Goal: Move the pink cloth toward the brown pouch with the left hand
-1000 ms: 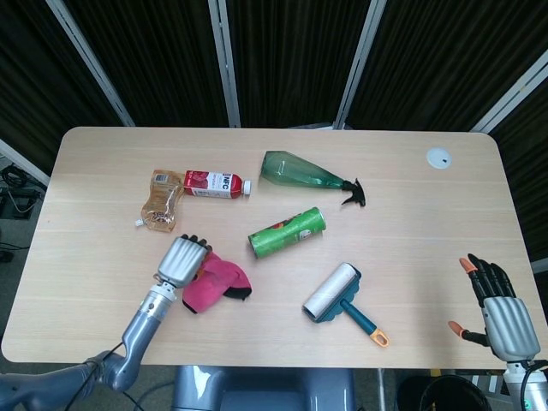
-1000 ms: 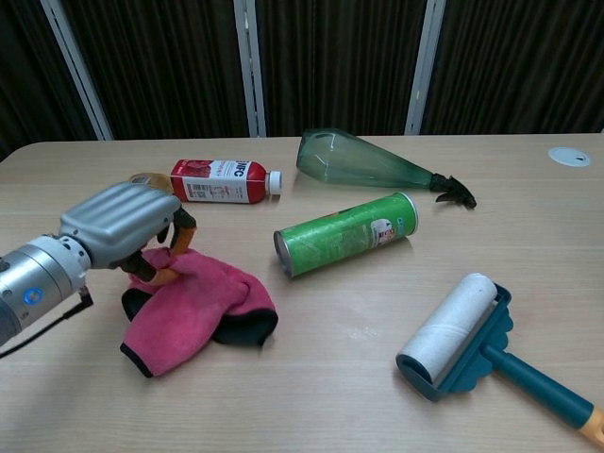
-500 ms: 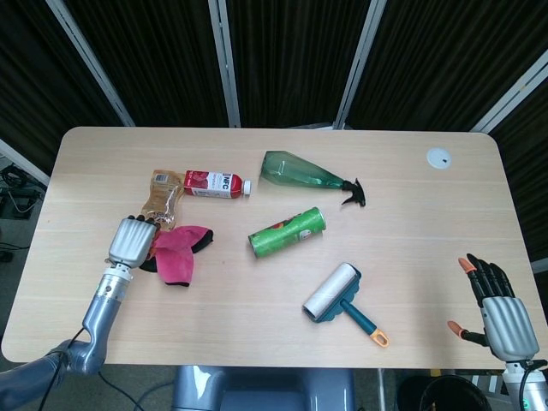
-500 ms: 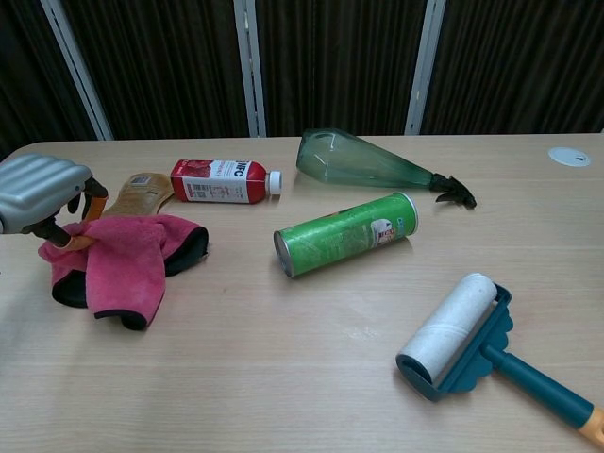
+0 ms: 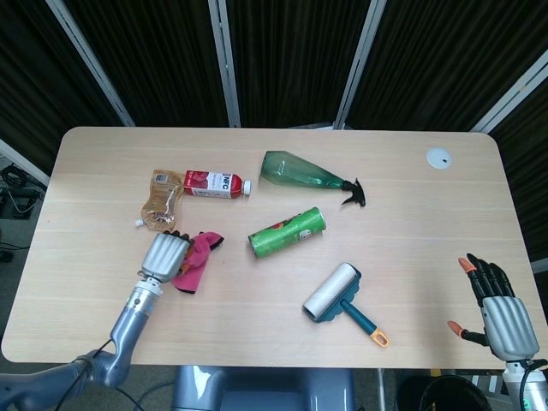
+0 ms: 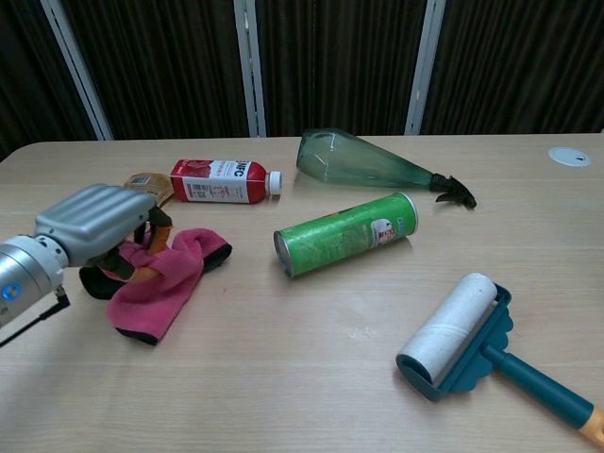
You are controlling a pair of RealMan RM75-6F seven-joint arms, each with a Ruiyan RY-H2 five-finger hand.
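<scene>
Pink cloth (image 6: 165,278) held by left hand (image 6: 94,224), near brown pouch (image 5: 162,199)

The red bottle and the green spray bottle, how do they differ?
The red bottle is short, opaque and labelled, with a white cap; the green spray bottle is longer, see-through and tapered, ending in a black trigger nozzle. Both lie on their sides on the table, tops pointing right in the head view.
</scene>
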